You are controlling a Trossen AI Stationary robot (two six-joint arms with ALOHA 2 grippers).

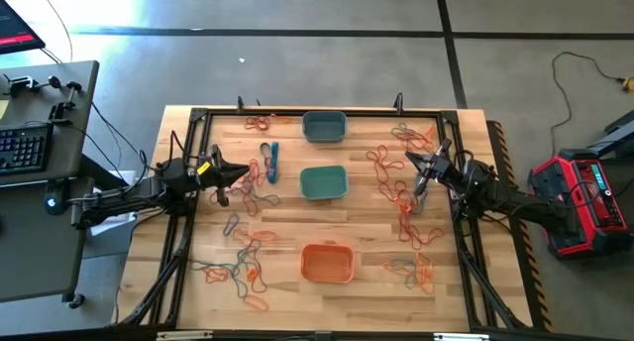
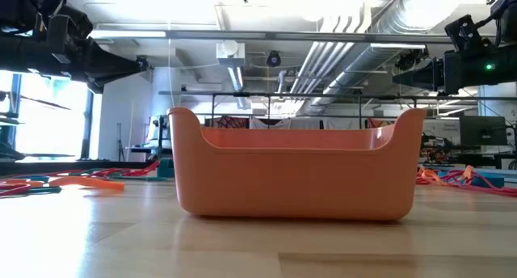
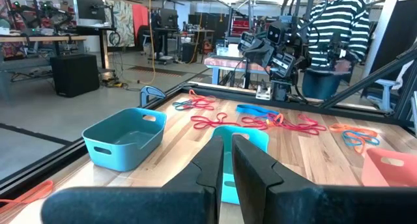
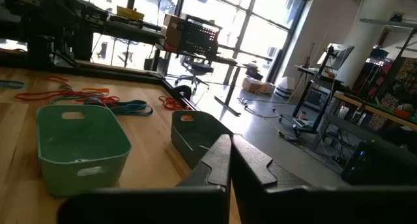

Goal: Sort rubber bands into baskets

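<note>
Wooden slats form the surface [image 1: 357, 232], seen from above with both arms reaching in from the sides. At far left, the left pincer [image 1: 241, 174] hangs over the left-hand scatter of rubber bands [image 1: 248, 267]; its fingers [image 3: 251, 165] stand pressed almost together in the left wrist view, with nothing visible between them. Loose orange, red and blue-teal loops lie directly beneath and just beside this pincer, and more spread toward the near-left corner. A blue band [image 1: 272, 159] lies elongated, its long axis running front to back, between the left pincer and the middle basket.

Down the centre stand three baskets in a row: grey-blue basket [image 1: 324, 126] farthest, teal-green basket [image 1: 323, 181] in the middle, orange basket [image 1: 327, 263] nearest. Each appears empty, so sorting is judged barely begun.

At right, the right pincer [image 1: 415, 164] is pressed shut and empty above a tangle of orange bands [image 1: 401, 197].

Each arm is nearer its own pile. The teal-green basket lies straight ahead of the left pincer, with no obstacle between. Overlapping loops are the likely hazard: a pinch may lift several colours together.
</note>
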